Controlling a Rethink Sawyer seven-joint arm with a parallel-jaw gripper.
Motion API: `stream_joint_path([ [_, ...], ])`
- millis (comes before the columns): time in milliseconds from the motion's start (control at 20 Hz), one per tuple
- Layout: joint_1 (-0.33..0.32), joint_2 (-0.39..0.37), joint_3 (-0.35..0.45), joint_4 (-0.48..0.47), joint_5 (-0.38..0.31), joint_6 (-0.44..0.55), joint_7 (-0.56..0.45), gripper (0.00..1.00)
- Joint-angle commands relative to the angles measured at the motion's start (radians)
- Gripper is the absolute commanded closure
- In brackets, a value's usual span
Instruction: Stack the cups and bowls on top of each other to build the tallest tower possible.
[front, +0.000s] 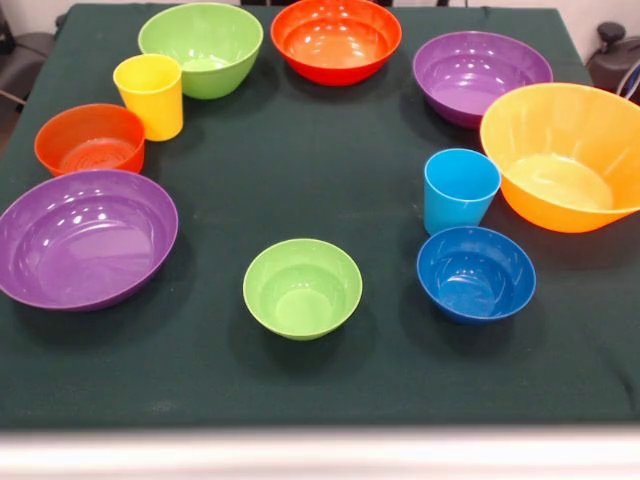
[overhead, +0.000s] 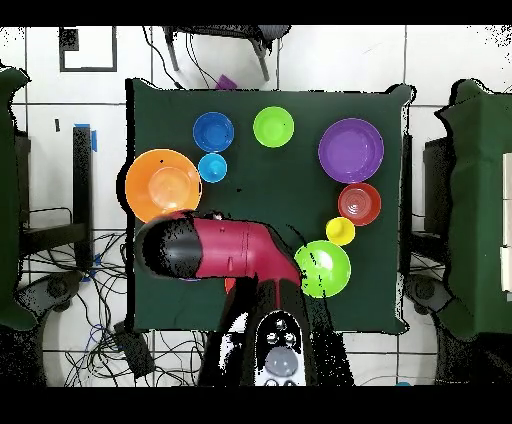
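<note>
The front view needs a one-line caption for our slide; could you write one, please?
Eight bowls and two cups, all upright and unstacked, ringed on a dark green table; no tower begun.

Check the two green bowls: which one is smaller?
The green bowl at the front edge beside the dark blue bowl. The other green bowl, next to the yellow cup, is wider and deeper.
</note>
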Motion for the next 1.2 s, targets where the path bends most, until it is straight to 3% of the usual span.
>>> stream_joint_path([
  [50,-0.034,0.156,0.063,-0.137,-0.054,0.035,0.043,0.00],
  [550,-0.078,0.268,0.089,-0.278,-0.064,0.031,-0.005,0.00],
  [1200,-0.128,0.506,0.136,-0.583,-0.076,0.087,-0.096,0.00],
])
